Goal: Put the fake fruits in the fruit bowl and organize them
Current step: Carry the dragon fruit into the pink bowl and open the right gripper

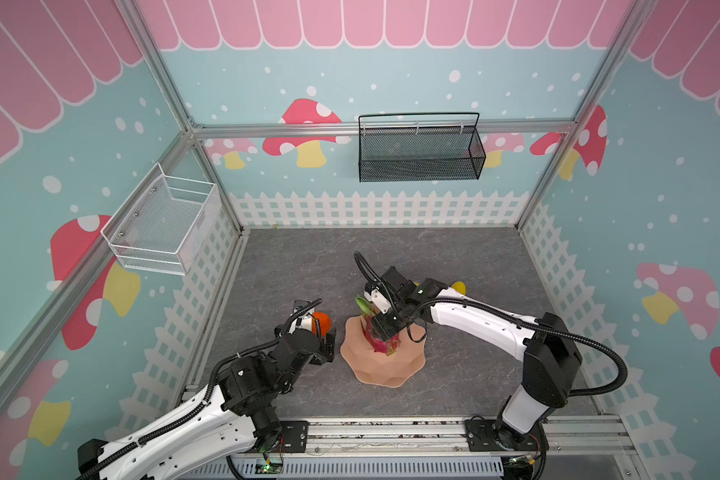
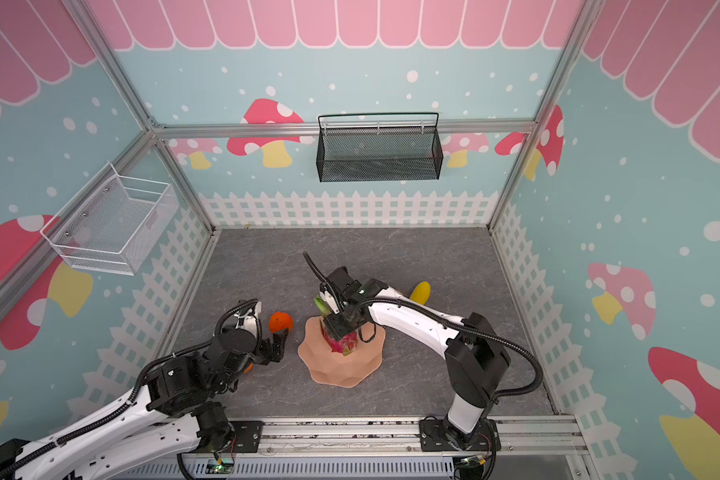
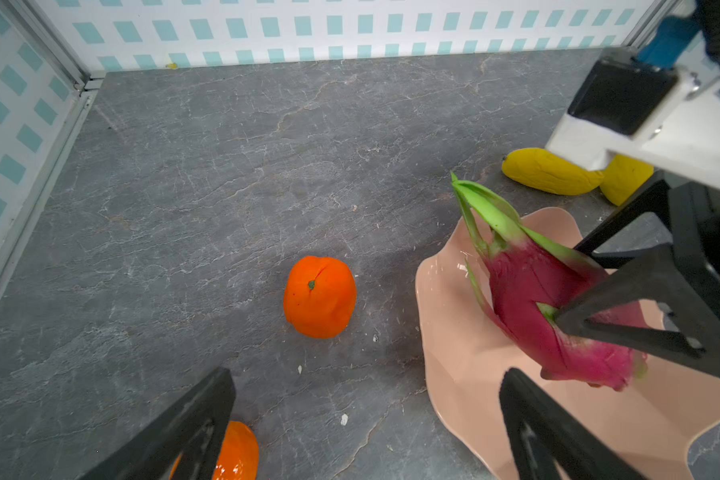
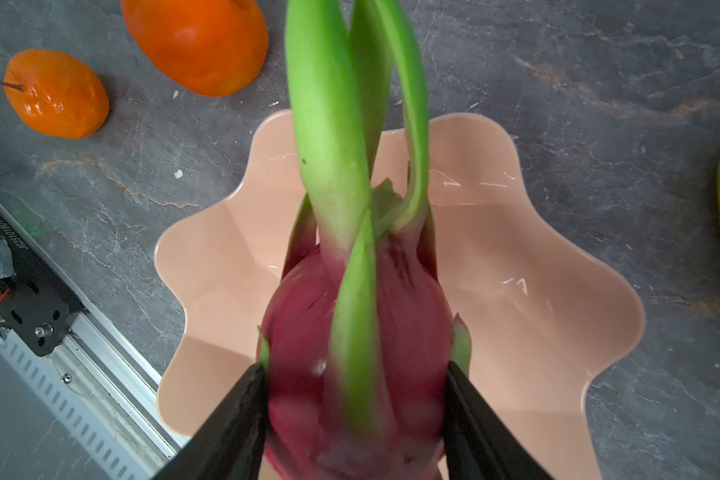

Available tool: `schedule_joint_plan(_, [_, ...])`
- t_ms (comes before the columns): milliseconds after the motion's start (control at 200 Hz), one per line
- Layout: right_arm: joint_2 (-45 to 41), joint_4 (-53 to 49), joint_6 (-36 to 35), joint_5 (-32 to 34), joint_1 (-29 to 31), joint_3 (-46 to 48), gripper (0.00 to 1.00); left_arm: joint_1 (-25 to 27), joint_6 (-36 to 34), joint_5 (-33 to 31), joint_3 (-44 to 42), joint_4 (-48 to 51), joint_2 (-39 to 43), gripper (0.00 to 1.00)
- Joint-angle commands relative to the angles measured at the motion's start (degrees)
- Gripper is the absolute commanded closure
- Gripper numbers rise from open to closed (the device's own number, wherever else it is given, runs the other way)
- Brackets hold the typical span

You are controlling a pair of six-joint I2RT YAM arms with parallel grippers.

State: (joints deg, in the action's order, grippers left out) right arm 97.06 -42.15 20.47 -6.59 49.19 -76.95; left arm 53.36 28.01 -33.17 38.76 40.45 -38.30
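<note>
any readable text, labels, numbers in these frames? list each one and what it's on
White printed code, one line, on the black base mount in the right wrist view: too small and tilted to read reliably.
Nothing else in any view carries readable text.

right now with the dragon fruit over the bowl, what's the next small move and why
Probably lower it straight down. The right gripper is clamped on both sides of the dragon fruit, which seems to hang above the fruit bowl, whose inside is bare. Setting it down before opening should keep it from bouncing out.
</note>
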Motion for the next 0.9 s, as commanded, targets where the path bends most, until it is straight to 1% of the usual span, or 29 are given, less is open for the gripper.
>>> schedule_joint_plan(0, [-0.12, 1.23, -0.64, -1.12, 0.56, 1.8, 0.48, -0.28, 0.85, 2.87, -0.53, -0.13, 0.52, 0.0])
schedule_joint_plan(185, [0.62, 1.72, -0.97, -1.74, 0.55, 3.88, 0.46, -0.28, -1.79, 11.37, -0.45, -2.12, -1.81, 0.0])
schedule_joint_plan(265, [0.95, 1.72, -1.13, -2.27, 0.56, 4.11, 0.43, -0.32, -2.66, 14.29, -0.05, -2.22, -3.67, 0.0])
schedule_joint_plan(305, [1.05, 1.8, -1.22, -2.29, 0.55, 4.2, 0.4, -0.31, -2.87, 14.53, 0.08, -2.36, -4.47, 0.0])
schedule_joint_plan(325, [1.11, 1.77, -1.22, -2.14, 0.56, 4.24, 0.38, -0.28, -3.0, 16.28, 0.08, -2.5, -4.77, 0.0])
schedule_joint_plan(425, [0.75, 1.78, -1.14, -1.13, 0.51, 4.18, 0.25, -0.29, -3.64, 19.16, -0.09, -3.58, -5.79, 0.0])
schedule_joint_plan(520, [0.2, 1.43, -1.13, -0.29, 0.5, 4.1, 0.18, -0.28, -4.32, 22.72, -0.59, -5.47, -6.17, 0.0])
schedule_joint_plan(595, [-0.43, 1.27, -1.05, 0.42, 0.56, 4.0, 0.15, -0.28, -4.37, 24.23, -0.77, -6.36, -6.51, 0.0])
schedule_joint_plan(786, [-2.29, 0.96, -0.7, 2.35, 0.47, 3.86, 0.1, -0.28, -4.78, 25.11, -0.71, -6.57, -6.74, 0.0])
schedule_joint_plan(891, [-4.01, 1.03, -0.59, 3.13, 0.15, 3.82, 0.06, -0.28, -4.98, 27.88, -1.04, -8.0, -6.35, 0.0])
